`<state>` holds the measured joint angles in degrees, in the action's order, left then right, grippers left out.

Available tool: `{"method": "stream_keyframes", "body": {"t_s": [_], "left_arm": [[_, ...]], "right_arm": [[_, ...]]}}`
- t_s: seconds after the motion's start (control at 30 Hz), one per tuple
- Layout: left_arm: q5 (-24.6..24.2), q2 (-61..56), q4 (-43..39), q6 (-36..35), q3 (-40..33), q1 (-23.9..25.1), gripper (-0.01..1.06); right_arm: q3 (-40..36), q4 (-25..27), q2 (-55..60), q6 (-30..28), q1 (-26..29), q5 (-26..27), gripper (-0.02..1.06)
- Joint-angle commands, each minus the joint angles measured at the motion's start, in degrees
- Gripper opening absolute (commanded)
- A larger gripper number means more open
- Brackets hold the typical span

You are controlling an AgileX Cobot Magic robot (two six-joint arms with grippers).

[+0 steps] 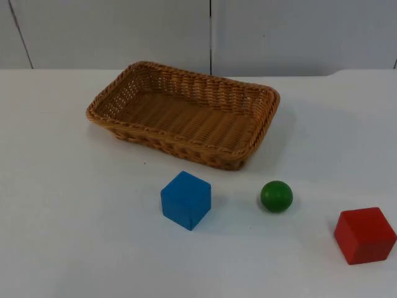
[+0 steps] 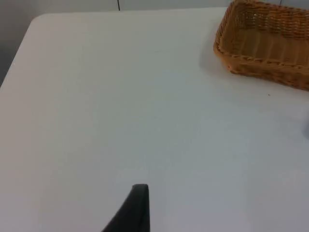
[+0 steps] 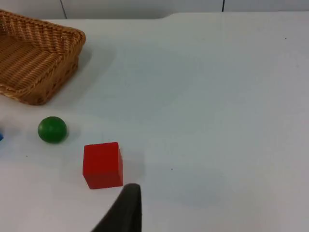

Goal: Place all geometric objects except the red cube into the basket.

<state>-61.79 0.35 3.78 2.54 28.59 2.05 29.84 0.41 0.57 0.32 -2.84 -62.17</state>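
Nearest the right gripper's fingertip (image 3: pixel 126 208) sits the red cube (image 3: pixel 102 165), just beyond it and a touch to one side, flat on the white table (image 3: pixel 217 96). That is the one piece meant to stay out, so its closeness to this arm looks like a trap more than a target. I see one black finger of each gripper, so I cannot tell how wide either stands, and nothing appears to be held.

Further out from that fingertip lies the green ball (image 3: pixel 52 129), apart from the red cube and free to roll. Beyond it a blue cube (image 1: pixel 186 200) rests with a corner turned towards the front edge, well apart from the ball. Both belong in the wicker basket (image 1: pixel 186 118), which stands empty behind them, its near rim (image 1: pixel 205 152) close to the blue cube.

The left gripper's fingertip (image 2: pixel 137 208) hangs over bare table, with the basket's corner (image 2: pixel 263 41) far ahead; that arm is moving.

Nothing has gone in yet, I would say. For the right arm, the red cube stands partly in the path to the ball.
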Motion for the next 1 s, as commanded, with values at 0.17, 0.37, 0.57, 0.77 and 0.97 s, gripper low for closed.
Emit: {"method": "stream_keyframes", "body": {"t_s": [0.17,0.37,0.57,0.77,0.97], "left_arm": [[6.5,8.1,3.0,-0.5,3.7,0.0,1.05],[9.0,22.5,3.9,-0.5,7.9,0.0,1.05],[11.8,37.9,4.5,-0.5,9.9,0.0,1.05],[12.7,44.2,4.5,0.2,9.9,0.0,1.05],[14.2,47.7,4.5,1.2,9.9,0.0,1.05]], "right_arm": [[6.0,-0.1,10.8,0.0,0.4,5.4,1.05],[12.1,-0.4,26.1,0.0,0.4,11.5,1.05],[13.6,-0.4,41.0,0.0,0.4,16.6,1.05],[13.6,-0.4,48.2,0.0,0.4,16.8,1.05],[13.6,-0.4,51.8,0.0,0.4,16.6,1.05]]}}
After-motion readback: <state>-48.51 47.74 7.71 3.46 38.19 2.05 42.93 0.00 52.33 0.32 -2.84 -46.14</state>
